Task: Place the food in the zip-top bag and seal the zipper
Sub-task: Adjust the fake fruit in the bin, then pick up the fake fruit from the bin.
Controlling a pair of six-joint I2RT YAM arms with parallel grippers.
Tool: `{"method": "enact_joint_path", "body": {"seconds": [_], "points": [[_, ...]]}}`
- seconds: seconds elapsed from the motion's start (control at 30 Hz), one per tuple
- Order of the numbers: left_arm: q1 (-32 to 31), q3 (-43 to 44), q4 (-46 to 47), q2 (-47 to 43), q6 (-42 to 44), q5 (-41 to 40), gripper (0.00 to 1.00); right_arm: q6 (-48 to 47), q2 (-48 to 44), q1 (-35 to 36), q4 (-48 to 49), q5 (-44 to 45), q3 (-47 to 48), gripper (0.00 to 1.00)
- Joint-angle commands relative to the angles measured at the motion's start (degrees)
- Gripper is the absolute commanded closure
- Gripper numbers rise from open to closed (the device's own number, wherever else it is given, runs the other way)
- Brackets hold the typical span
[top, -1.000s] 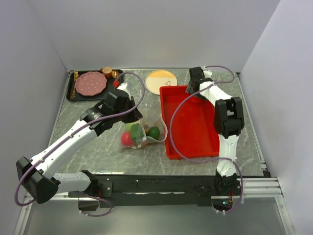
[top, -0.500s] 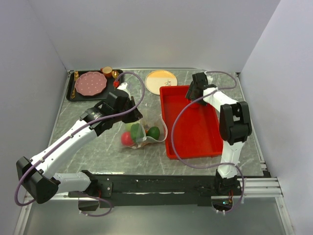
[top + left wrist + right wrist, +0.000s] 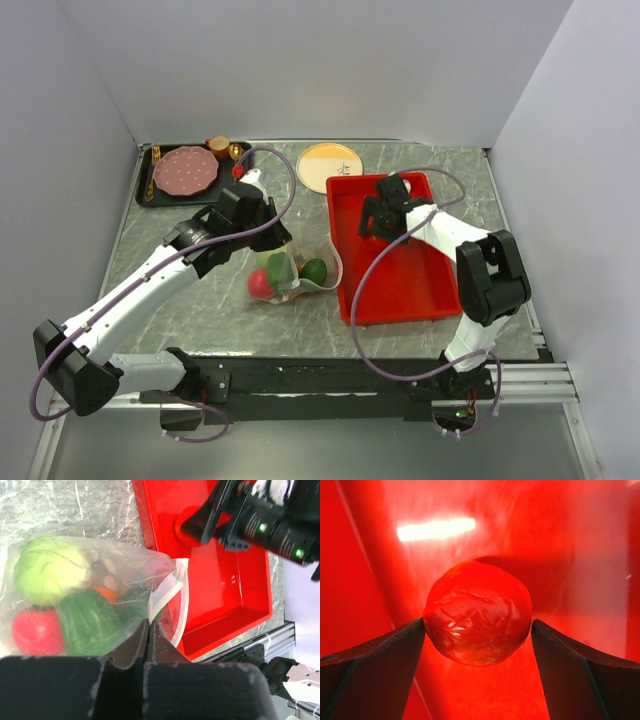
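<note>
Right gripper (image 3: 477,624) swung into tray (image 3: 400,295), wide around red fruit (image 3: 477,610) (last one, I reckon); left gripper (image 3: 149,630) pinches zip-top bag (image 3: 107,567), unsealed

Top view: I log even, diffuse overhead light and a sharp picture throughout. Only soft, faint shadows lie on the marble table (image 3: 200,300).

Left wrist view: bright. I note hazy white highlights on the zip-top bag (image 3: 115,565) and a sheen on the red tray (image 3: 225,580). The left gripper (image 3: 148,627) is a dark, out-of-focus mass along the bottom.

Right wrist view: I see saturated red everywhere and soft focus. A white glare bar sits upper left on the tray floor, and a shadow falls behind the red toy fruit (image 3: 477,612). The right gripper (image 3: 478,622) has slightly blurred finger edges.
</note>
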Motion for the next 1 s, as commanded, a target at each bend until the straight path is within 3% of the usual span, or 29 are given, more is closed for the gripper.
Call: {"method": "enact_joint_path", "body": {"seconds": [0.0,0.27,0.7,0.97], "points": [[0.0,0.1,2.1,-0.1,0.2,1.1,0.99,-0.5,-4.7,1.0,-2.9,0.0,-2.0,0.05],[0.0,-0.8,2.4,-0.7,-0.2,1.0,0.99,0.4,-8.2,1.1,-1.0,-0.6,-2.9,0.01],[0.0,-0.8,2.0,-1.0,-0.1,0.5,0.99,1.3,-1.6,1.6,-1.4,-1.7,0.8,0.01],[0.0,-0.7,1.9,-1.0,-0.1,0.5,0.99,1.4,-1.1,1.6,-0.1,-0.4,-0.1,0.11]]}}
